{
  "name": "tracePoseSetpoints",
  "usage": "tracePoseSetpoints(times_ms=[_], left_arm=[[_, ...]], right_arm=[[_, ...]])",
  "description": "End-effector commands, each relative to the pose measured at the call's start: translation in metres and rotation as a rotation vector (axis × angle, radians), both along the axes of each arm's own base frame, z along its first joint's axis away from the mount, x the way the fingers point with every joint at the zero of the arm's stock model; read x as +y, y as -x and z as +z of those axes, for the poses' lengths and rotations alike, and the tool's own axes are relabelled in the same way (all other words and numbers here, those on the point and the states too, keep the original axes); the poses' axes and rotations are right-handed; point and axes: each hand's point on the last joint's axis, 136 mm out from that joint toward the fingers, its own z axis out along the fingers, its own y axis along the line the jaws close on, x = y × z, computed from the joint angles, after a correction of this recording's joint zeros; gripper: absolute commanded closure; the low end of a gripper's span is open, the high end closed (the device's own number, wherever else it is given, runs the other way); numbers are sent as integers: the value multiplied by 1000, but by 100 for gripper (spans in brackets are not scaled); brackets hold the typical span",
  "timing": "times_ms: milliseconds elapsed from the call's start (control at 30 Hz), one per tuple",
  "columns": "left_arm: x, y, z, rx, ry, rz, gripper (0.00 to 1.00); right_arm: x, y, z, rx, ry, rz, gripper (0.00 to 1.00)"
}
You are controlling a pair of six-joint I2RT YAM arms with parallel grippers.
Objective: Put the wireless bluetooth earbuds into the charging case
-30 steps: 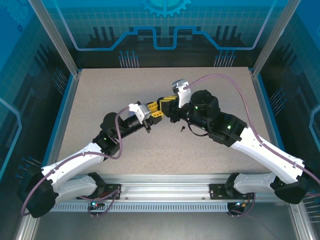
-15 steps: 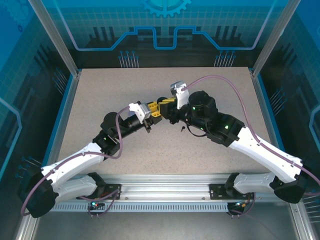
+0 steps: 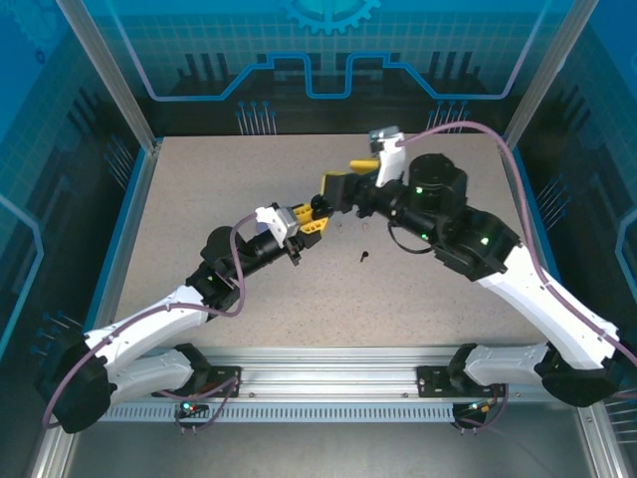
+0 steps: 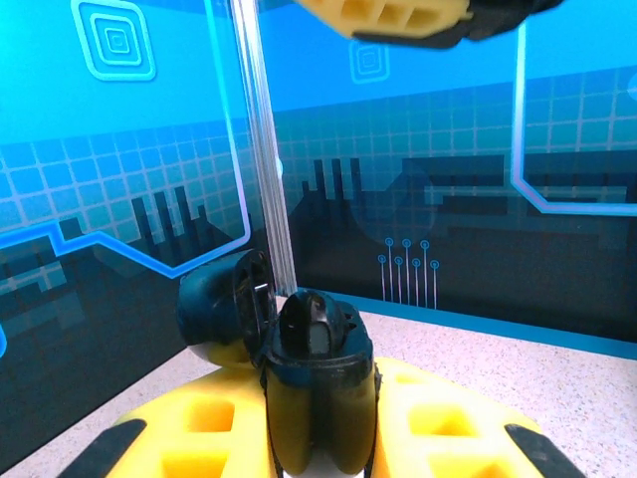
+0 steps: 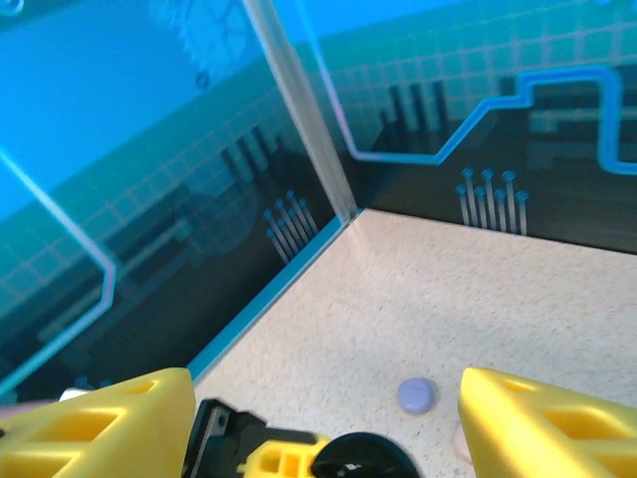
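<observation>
Two claws meet just past the middle of the tabletop (image 3: pixel 199 199), and most of the risk sits in that close meeting. The left claw (image 3: pixel 307 221) is clamped on a black charging case (image 4: pixel 317 398), held upright with its lid (image 4: pixel 214 304) swung open toward 9 o'clock in the left wrist view. A dark lump stands in the mouth of the case. It may be a black earbud only part seated, though I cannot tell. The right claw (image 3: pixel 338 186) hovers at 1 o'clock from the left one, with its fingers spread wide and nothing between them.

One small dark piece, likely the second black earbud (image 3: pixel 363 257), lies loose on the tabletop at 4 o'clock from the left claw.

- If the lump is an unseated earbud, tilting the case or shutting the lid could pop it out.
- The case is rounded and glossy. A push from above could turn it in the grip or slide it down.
- One yellow finger of the right claw hangs close over the case, so a careless sideways move could clip the lid.
- The loose earbud is tiny and dark against the speckled surface, and a slightly off pinch could flick it away.

A lavender round piece (image 5: pixel 416 395) lies beyond, at 5 o'clock in the right wrist view, where a sweeping arm might nudge it.
</observation>
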Motion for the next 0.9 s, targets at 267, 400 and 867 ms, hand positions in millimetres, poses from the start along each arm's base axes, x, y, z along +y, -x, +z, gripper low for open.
tracePoseSetpoints(times_ms=[267, 400, 867], left_arm=[[11, 10, 19, -48, 67, 18, 100], [16, 12, 21, -53, 73, 31, 100], [29, 19, 22, -58, 98, 65, 100]], right_arm=[[-96, -48, -150, 507, 91, -408, 29], [-97, -61, -230, 692, 175, -466, 31], [-84, -80, -394, 1136, 370, -660, 46]])
